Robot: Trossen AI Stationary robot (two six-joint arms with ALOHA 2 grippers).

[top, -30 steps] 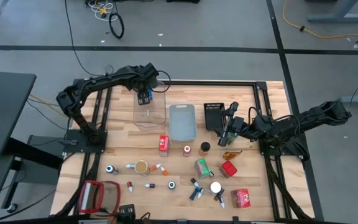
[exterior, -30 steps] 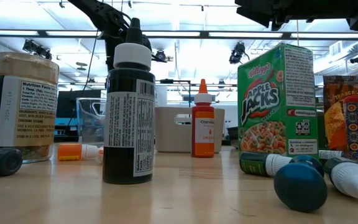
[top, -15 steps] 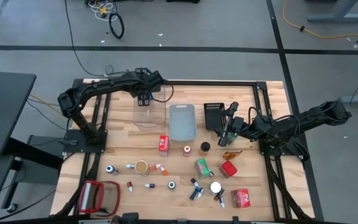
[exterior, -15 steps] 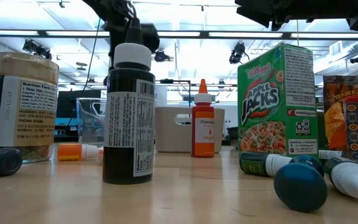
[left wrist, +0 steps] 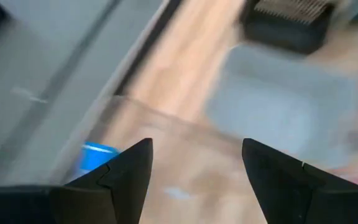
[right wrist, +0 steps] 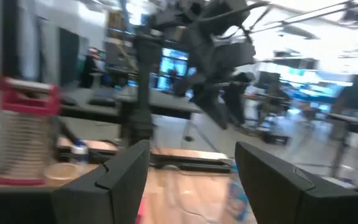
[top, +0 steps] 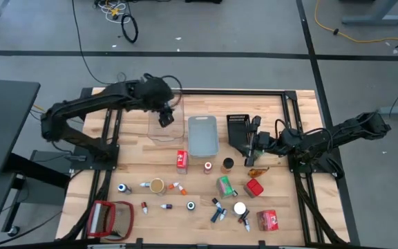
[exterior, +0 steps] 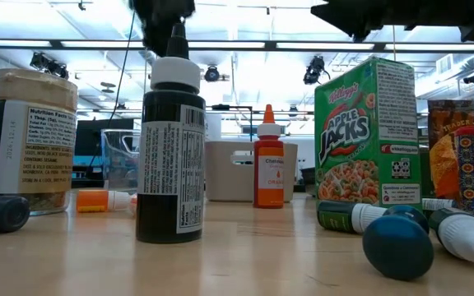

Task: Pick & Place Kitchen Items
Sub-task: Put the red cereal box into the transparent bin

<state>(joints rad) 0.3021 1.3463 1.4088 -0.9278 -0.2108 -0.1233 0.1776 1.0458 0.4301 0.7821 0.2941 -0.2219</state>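
The kitchen items lie scattered on the near half of the table: a red carton, a green carton, a round jar and small bottles. In the low view a black bottle and an Apple Jacks carton stand close. My left gripper hangs open over the clear bin. In the left wrist view my left gripper is empty and a blue carton lies below in the clear bin. My right gripper, next to the black bin, is open and empty.
A grey bin stands between the clear bin and the black bin. A red-framed mesh container stands at the near left corner. Black frame rails run along the table's left, right and far edges. Bare wood shows left of the clear bin.
One second ago a blue carton showed between my left gripper's fingers over the clear bin; now it no longer shows there in the high view. The left arm's elbow has swung toward the table's left edge, and the gripper has shifted slightly toward the near edge over the bin.
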